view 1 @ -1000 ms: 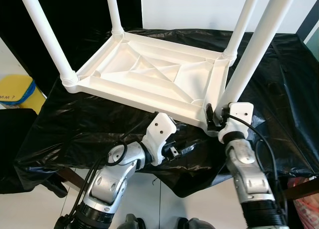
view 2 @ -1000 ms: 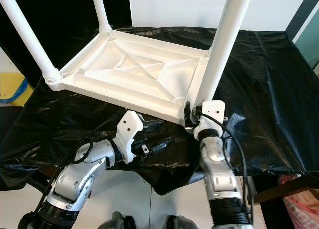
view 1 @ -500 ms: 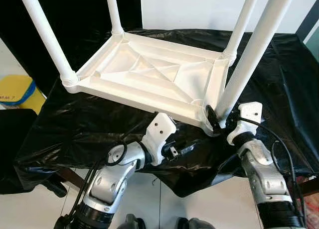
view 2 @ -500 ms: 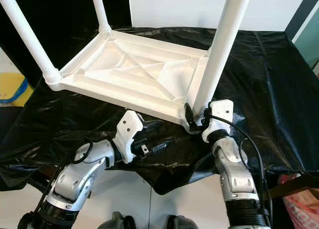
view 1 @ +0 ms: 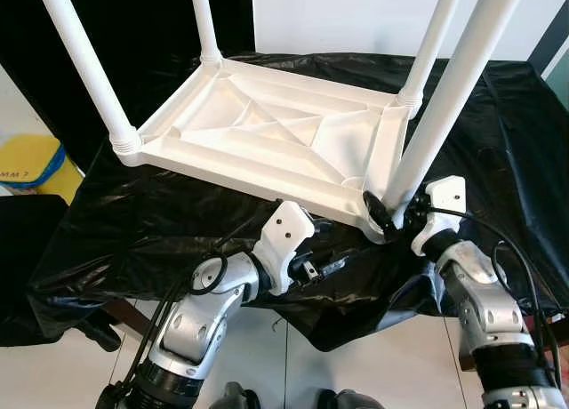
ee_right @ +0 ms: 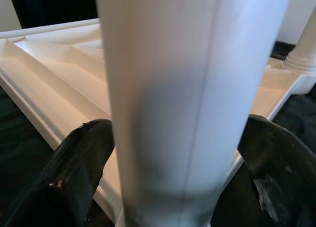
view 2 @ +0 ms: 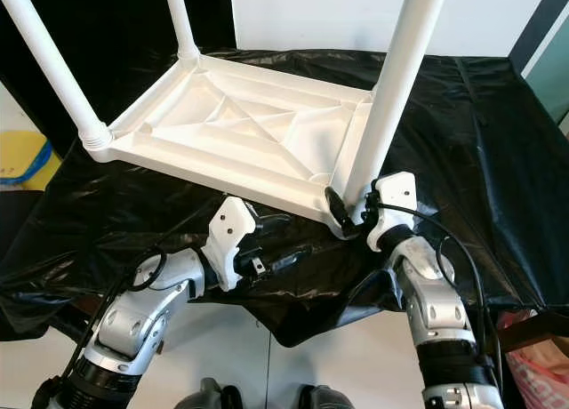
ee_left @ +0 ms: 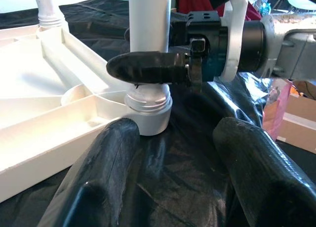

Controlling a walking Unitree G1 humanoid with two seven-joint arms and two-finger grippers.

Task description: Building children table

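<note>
The white children's table (view 1: pixel 267 133) lies upside down on a black-covered worktop, its four white legs pointing up. My right gripper (view 1: pixel 388 215) is shut on the near-right leg (view 1: pixel 444 98) just above its screw collar. That leg (ee_right: pixel 173 89) runs between the two black fingers (ee_right: pixel 74 168). One right finger (ee_left: pixel 148 67) crosses the front of the leg in the left wrist view. My left gripper (view 1: pixel 333 265) is held above the black cover by the table's near edge. It is open, with nothing between its fingers, and points toward that same leg base (ee_left: pixel 148 113).
The black cover (view 1: pixel 133 213) drapes over the worktop's front edge. A yellow object (view 1: pixel 31 160) and a dark seat (view 1: pixel 22 249) stand at the left on the white floor. A red bag (view 2: pixel 542 356) and a cardboard box (ee_left: pixel 296 128) are at the right.
My right forearm has swung outward to the right while its gripper stays around the base of the near-right leg. The left arm and the table have not moved.
</note>
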